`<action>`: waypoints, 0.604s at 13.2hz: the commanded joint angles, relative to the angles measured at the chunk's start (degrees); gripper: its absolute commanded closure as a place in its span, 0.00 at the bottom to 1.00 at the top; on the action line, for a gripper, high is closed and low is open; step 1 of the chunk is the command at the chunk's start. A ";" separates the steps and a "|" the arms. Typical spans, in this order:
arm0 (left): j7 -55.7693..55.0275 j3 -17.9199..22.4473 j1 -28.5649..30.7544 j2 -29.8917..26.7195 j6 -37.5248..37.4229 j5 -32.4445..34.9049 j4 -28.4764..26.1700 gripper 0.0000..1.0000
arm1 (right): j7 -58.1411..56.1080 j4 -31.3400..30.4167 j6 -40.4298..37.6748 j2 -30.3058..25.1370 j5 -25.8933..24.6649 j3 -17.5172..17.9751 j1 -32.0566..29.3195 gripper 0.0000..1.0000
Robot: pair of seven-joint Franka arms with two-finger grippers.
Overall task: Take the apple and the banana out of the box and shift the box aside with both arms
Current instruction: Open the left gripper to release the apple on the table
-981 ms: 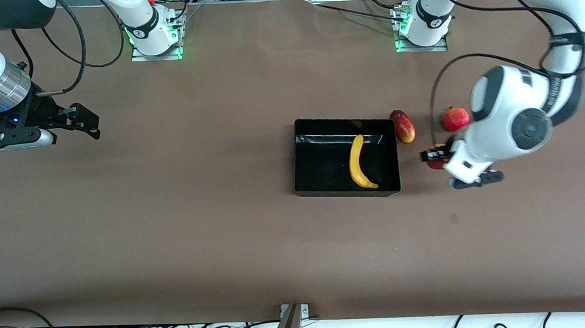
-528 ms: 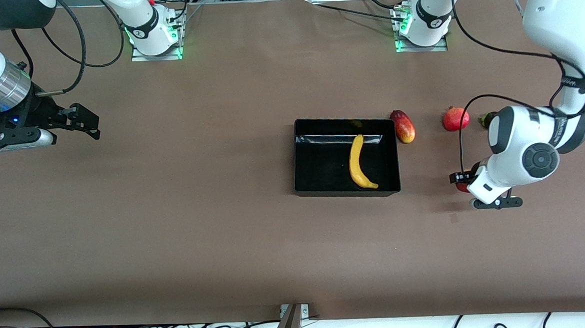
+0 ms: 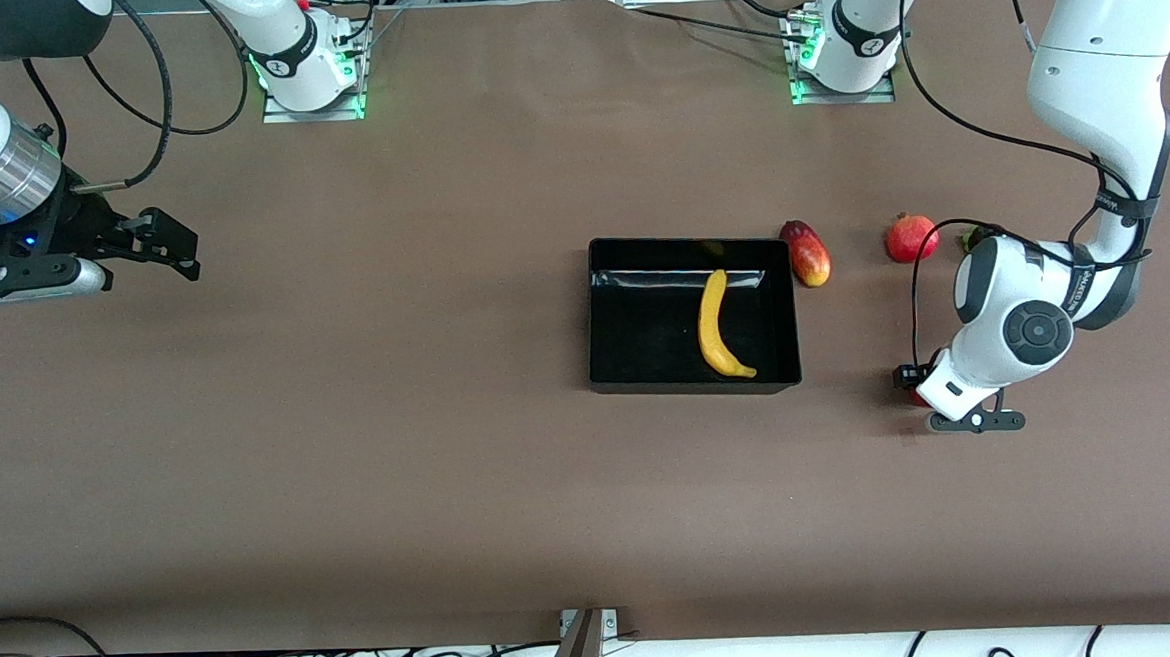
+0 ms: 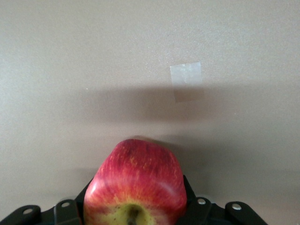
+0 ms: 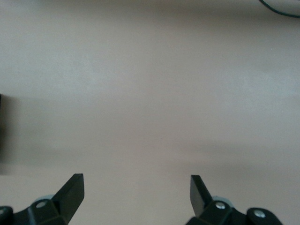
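Note:
The black box sits mid-table with the yellow banana lying in it. My left gripper is shut on the red apple and holds it low over the bare table, beside the box toward the left arm's end. In the left wrist view the apple fills the space between the jaws of the gripper. My right gripper is open and empty, waiting at the right arm's end; in the right wrist view it shows only bare table.
A mango lies by the box's corner. A pomegranate and a small green thing lie toward the left arm's end. A tape patch marks the table near the apple, and shows in the left wrist view.
My left gripper has moved with the apple away from the box, toward the front camera and lower toward the table. The right arm has not moved.

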 commanded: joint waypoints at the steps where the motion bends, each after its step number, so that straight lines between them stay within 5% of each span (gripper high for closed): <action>1: -2.33 1.31 -0.21 4.11 3.61 3.32 0.79 0.72 | 0.02 0.90 0.10 0.22 0.38 0.24 -0.19 0.00; 2: -2.07 1.31 -0.21 4.11 3.52 3.32 0.80 0.16 | 0.02 0.90 0.28 0.22 0.47 0.24 -0.19 0.00; 3: -2.07 1.31 -0.12 4.02 3.52 3.32 0.88 0.00 | 0.02 0.81 0.28 0.22 0.47 0.24 -0.19 0.00; 8: -2.07 1.13 -0.03 0.60 -2.87 2.18 2.37 0.00 | 0.02 0.81 0.37 0.31 0.21 0.15 -0.28 0.00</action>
